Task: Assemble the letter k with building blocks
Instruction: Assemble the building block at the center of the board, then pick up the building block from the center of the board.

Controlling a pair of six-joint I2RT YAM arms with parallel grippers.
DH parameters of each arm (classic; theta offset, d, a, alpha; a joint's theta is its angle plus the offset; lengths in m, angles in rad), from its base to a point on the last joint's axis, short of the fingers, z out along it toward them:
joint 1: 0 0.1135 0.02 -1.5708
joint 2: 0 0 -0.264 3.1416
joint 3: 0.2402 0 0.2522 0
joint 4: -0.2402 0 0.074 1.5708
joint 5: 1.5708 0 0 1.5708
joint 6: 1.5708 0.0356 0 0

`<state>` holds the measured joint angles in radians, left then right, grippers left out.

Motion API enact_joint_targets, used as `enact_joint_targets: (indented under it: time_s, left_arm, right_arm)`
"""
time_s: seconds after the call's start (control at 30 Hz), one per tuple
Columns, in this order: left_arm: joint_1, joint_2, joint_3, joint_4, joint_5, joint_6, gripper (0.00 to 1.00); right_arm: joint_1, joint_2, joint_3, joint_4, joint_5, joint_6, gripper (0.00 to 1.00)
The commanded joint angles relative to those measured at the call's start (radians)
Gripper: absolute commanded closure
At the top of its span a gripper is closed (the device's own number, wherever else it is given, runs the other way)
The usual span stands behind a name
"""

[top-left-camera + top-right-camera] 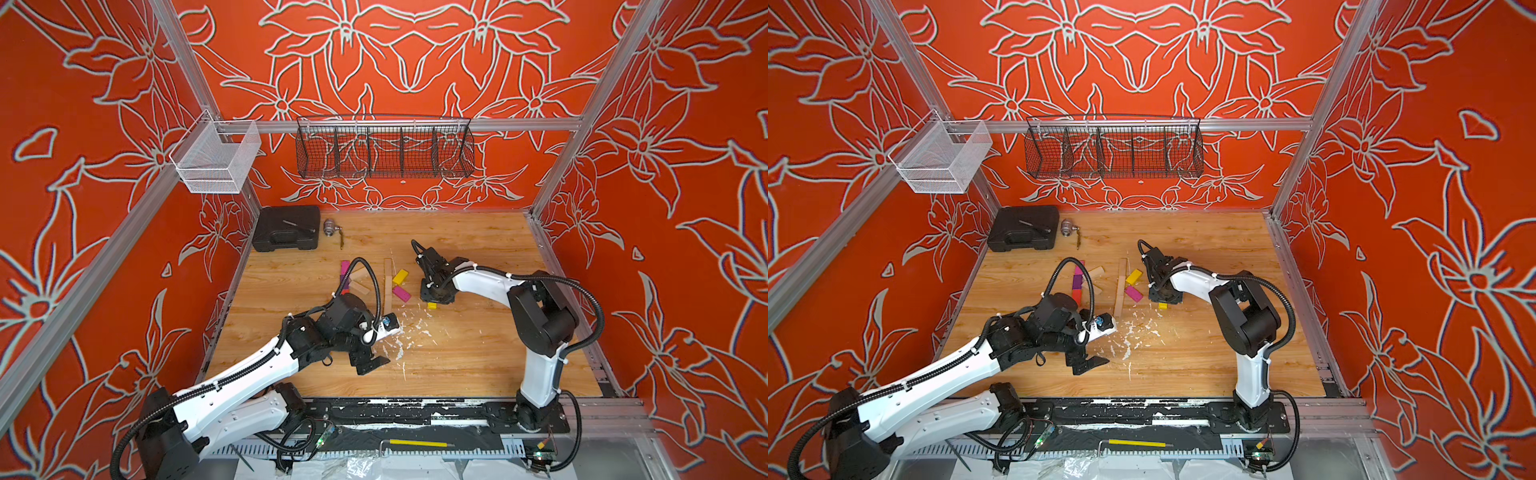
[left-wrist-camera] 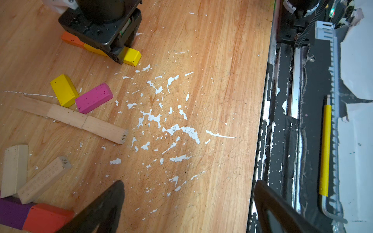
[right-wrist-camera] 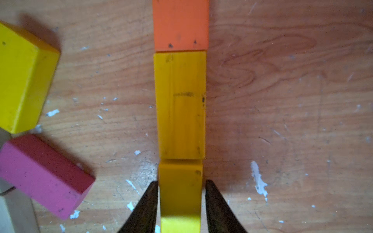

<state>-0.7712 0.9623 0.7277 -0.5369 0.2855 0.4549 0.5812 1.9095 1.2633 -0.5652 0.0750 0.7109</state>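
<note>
A black case [image 1: 286, 227] sits in the far left corner of the table [image 1: 478, 245], with a thin metal bit [image 1: 297, 225] on its lid. Just beside the case is a small metal fitting [image 1: 330, 227]. White flecks [image 1: 411, 332] scatter from mid-table toward the near edge. Above the far edge hang a white mesh basket [image 1: 216, 162] and a black wire basket [image 1: 384, 149]. Beyond the near edge lies a yellow-sleeved hex key [image 1: 415, 443].

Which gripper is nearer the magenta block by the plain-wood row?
Right. The right gripper straddles a yellow block just beside that magenta block; the left gripper hovers open farther off, beside the white flecks.
</note>
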Motion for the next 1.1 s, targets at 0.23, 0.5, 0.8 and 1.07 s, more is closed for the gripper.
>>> enact_joint_targets:
  time_s: [0.23, 0.5, 0.8, 1.07]
  left_arm:
    - [0.01, 0.003, 0.029, 0.016, -0.041, -0.002, 0.03]
    - [0.098, 0.01, 0.065, 0.057, -0.263, -0.305, 0.02]
    - [0.173, 0.12, 0.256, -0.324, -0.558, -0.882, 0.07]
    - [0.175, 0.114, 0.221, -0.54, -0.56, -1.42, 0.17]
  right_arm:
    - [-0.008, -0.076, 0.023, -0.043, 0.02, 0.013, 0.48]
    - [-0.008, -0.359, -0.062, -0.018, 0.074, -0.006, 0.36]
    - [-0.01, -0.765, -0.223, 0.132, 0.103, -0.109, 0.07]
    - [-0.01, -0.891, -0.202, 0.153, -0.06, -0.221, 0.02]
